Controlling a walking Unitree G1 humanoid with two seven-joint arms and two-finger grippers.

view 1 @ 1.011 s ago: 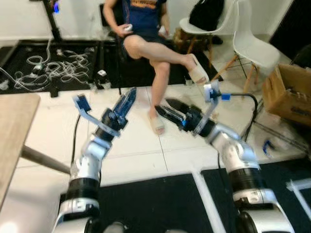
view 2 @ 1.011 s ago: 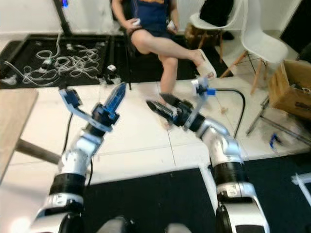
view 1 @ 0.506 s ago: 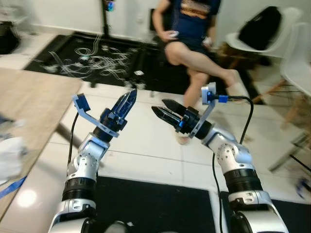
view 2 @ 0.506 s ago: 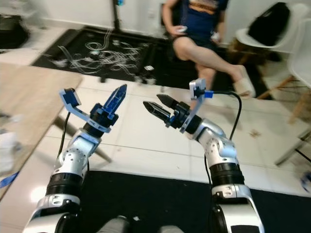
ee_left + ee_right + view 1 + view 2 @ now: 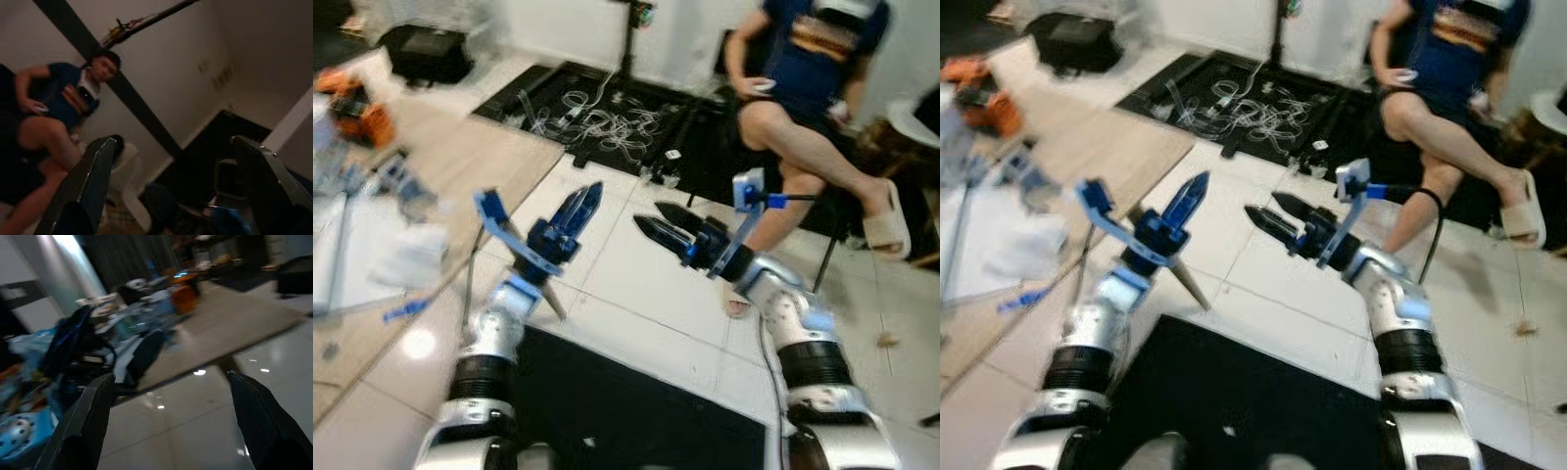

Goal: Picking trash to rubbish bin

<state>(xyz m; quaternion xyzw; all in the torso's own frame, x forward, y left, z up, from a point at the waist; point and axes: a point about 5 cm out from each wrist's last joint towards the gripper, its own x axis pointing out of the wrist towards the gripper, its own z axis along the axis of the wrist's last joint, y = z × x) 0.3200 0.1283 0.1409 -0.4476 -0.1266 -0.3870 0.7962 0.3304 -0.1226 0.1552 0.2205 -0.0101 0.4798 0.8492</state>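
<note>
**Colours in the scene**

Floor (image 5: 636, 284) white glossy tile; mat (image 5: 607, 411) black. Table (image 5: 440, 196) light wood grain, with blurred white paper (image 5: 411, 257) and something orange (image 5: 357, 103), maybe a bag. Left gripper (image 5: 576, 211) and right gripper (image 5: 658, 223): black fingers, blue mounts, silver arms. Person (image 5: 813, 88) in navy top, beige slipper (image 5: 884, 217). White cables (image 5: 597, 117) on dark mat.

A seated person (image 5: 808, 93), tangled white cables (image 5: 597, 117), wooden table (image 5: 421, 186) on the left.
</note>
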